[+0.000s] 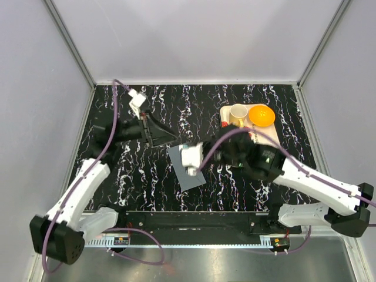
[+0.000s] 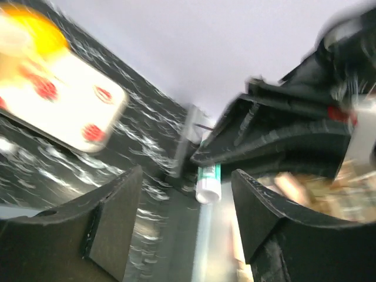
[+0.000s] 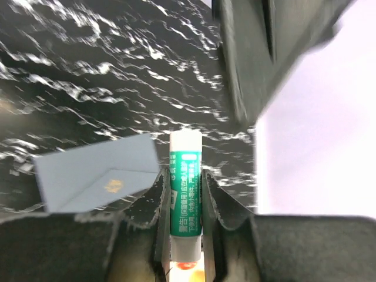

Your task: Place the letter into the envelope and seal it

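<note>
The dark slate-grey envelope (image 1: pixel 187 171) lies flat on the black marbled table near the middle front. It also shows in the right wrist view (image 3: pixel 97 173), left of the fingers, with its flap closed. My right gripper (image 1: pixel 191 167) is over the envelope and shut on a green and white glue stick (image 3: pixel 185 194), which points away from the wrist. My left gripper (image 1: pixel 167 138) is open and empty just up-left of the envelope. In the left wrist view the glue stick (image 2: pixel 207 182) sits beyond the open jaws. The letter is hidden.
A cream strawberry-printed tray (image 1: pixel 265 136) at the back right holds a cup (image 1: pixel 238 114) and an orange bowl (image 1: pixel 261 115). The tray also shows blurred in the left wrist view (image 2: pixel 64 108). White walls enclose the table on three sides.
</note>
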`<state>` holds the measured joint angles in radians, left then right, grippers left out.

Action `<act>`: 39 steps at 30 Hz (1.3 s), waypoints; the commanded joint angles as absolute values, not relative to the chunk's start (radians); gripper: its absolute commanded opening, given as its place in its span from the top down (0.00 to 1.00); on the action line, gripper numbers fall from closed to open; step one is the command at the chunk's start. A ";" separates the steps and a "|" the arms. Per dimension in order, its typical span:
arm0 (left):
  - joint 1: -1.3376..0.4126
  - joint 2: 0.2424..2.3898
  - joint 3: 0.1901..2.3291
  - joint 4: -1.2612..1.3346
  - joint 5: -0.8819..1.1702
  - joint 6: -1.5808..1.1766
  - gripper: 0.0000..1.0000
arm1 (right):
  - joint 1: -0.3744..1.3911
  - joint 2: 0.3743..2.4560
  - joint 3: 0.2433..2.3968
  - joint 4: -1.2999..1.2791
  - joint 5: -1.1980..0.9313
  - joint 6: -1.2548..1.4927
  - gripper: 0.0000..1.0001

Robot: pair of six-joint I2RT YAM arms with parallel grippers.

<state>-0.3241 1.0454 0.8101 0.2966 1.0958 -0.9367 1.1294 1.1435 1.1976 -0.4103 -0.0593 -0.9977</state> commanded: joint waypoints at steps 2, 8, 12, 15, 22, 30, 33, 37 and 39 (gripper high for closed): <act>-0.288 0.830 0.962 -0.127 1.088 0.128 0.31 | 0.955 1.236 1.419 -0.646 -0.424 -0.424 1.00; -0.320 0.615 0.810 -0.135 1.177 0.661 0.24 | 0.816 1.367 1.500 -0.715 -0.956 -0.103 1.00; -0.389 0.606 0.792 -0.138 1.134 0.784 0.24 | 0.793 1.440 1.459 -0.555 -1.178 0.137 1.00; -0.454 0.615 0.804 -0.199 1.118 0.891 0.26 | 0.784 1.459 1.416 -0.393 -1.245 0.357 1.00; -0.560 0.632 0.838 -0.278 1.085 0.992 0.48 | 0.785 1.482 1.404 -0.295 -1.295 0.446 1.00; -0.607 0.638 0.854 -0.293 1.066 1.003 0.53 | 0.785 1.482 1.390 -0.276 -1.296 0.459 1.00; -0.627 0.640 0.859 -0.295 1.052 0.996 0.58 | 0.784 1.483 1.390 -0.275 -1.296 0.459 1.00; -0.643 0.649 0.870 -0.293 1.048 0.963 0.70 | 0.784 1.480 1.384 -0.275 -1.293 0.456 1.00; -0.647 0.650 0.873 -0.295 1.043 0.948 0.72 | 0.784 1.474 1.378 -0.284 -1.282 0.440 1.00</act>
<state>-0.6304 0.6437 0.8356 -0.3073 1.0248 0.9607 0.7898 1.4891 1.3815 -0.3252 -1.2831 0.4442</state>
